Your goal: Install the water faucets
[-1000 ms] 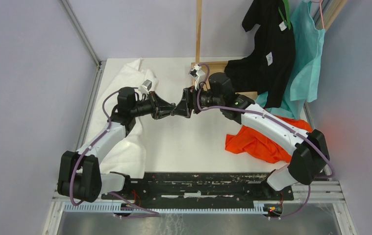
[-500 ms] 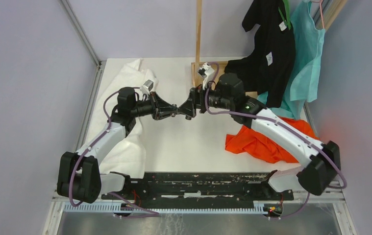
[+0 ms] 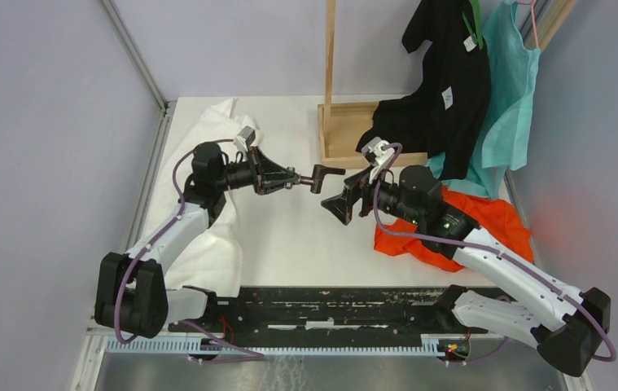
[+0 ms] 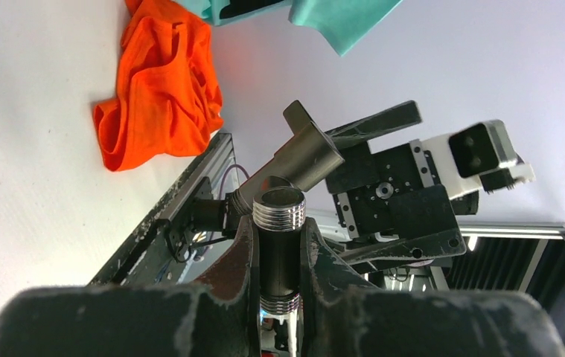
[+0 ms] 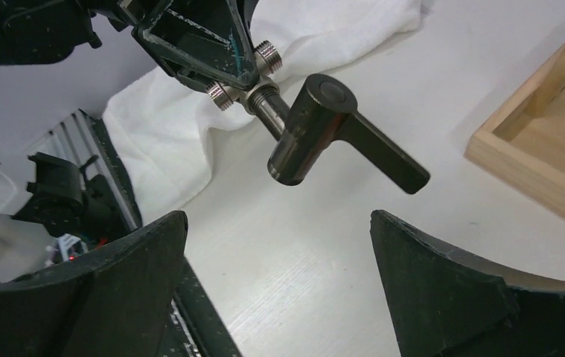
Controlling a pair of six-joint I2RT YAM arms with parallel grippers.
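Note:
My left gripper (image 3: 292, 180) is shut on the dark T-shaped fitting with silver threaded ends (image 4: 279, 256), gripping its black middle and holding it above the table. The other faucet part (image 3: 322, 173), a dark cylinder with a flat lever handle, sticks out from that fitting, joined at its stem. In the right wrist view the cylinder (image 5: 310, 130) hangs off the fitting (image 5: 243, 80) held in the left gripper's fingers (image 5: 201, 41). My right gripper (image 3: 344, 202) is open and empty, a short way to the right of the faucet and lower. Its jaws stand wide apart (image 5: 279, 249).
A wooden stand with an upright post (image 3: 342, 134) is behind the faucet. A white cloth (image 3: 208, 155) lies on the left under the left arm. An orange cloth (image 3: 460, 232) lies on the right. Black (image 3: 448, 73) and teal (image 3: 509, 90) garments hang at the back right.
My right gripper has let go of the lever part, opened, and drawn back right and toward the near edge. The left gripper still holds the fitting, with the lever part staying on it.

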